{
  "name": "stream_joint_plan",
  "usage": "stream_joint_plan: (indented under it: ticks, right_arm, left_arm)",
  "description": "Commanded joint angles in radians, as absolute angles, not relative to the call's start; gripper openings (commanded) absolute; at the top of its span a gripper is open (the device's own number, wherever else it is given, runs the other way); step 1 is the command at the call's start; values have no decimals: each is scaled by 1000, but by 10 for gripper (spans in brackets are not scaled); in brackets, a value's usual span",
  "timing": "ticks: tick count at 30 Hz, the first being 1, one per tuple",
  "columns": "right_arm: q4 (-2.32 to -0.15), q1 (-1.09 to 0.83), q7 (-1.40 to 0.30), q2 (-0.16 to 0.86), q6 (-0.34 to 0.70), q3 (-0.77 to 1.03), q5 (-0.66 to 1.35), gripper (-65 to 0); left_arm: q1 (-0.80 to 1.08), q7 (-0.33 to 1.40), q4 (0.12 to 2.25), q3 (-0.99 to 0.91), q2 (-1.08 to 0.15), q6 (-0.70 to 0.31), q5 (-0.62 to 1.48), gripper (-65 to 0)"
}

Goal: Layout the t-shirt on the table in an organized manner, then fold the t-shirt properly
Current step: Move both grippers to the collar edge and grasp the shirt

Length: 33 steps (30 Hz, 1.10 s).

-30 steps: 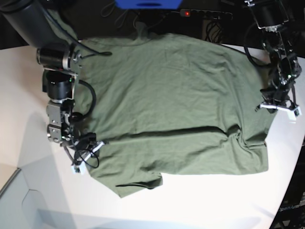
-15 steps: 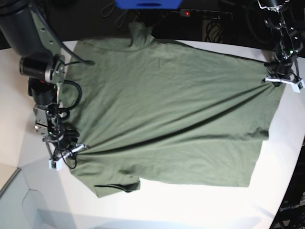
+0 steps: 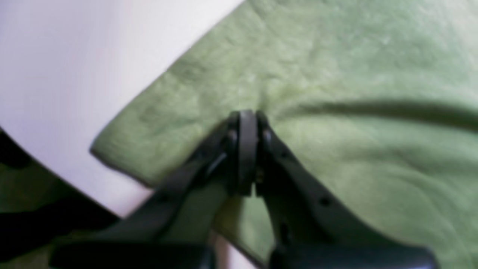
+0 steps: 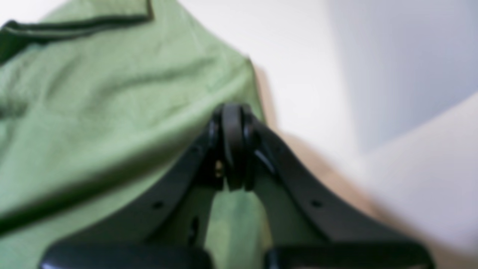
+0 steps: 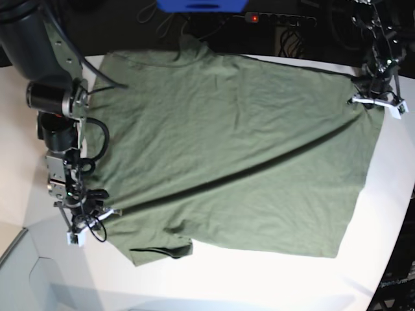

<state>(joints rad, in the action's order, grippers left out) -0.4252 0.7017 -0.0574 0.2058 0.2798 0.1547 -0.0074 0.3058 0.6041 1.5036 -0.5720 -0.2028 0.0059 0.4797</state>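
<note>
The olive-green t-shirt lies spread flat across the white table, with one sleeve at the front left. My left gripper is shut on the shirt's far right corner; in the left wrist view its jaws pinch the cloth near the hem corner. My right gripper is shut on the shirt's left edge; in the right wrist view the jaws are closed on the fabric by its edge. A long crease runs diagonally between the two grips.
A black power strip with a red light and cables lie behind the table's far edge. A blue object sits at the top. The table's curved edge runs down the right. The right arm's black body stands over the left side.
The right gripper pulled the shirt outward and the left gripper pulled it away from the front edge; the folded-over bottom part has flattened and the shirt now lies stretched, with the left gripper higher at the far right corner.
</note>
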Motion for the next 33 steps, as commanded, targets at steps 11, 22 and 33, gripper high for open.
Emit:
stream_joint_plan:
  ticks: [11,22,33]
  right_arm:
    - [-1379,197,-476,148,298,160,7,-650]
    - [-1638,-154,-568,65,298,162,7,-650]
    - [-1294,7,-483,136,298,246,5,-650]
  left_arm:
    - [242,591,1689,-575,-205,2,484,-649]
    - [223,591,1685,-579,-213,2,475,-647]
    - [263,591,1566,-579,-237,1,476,-647]
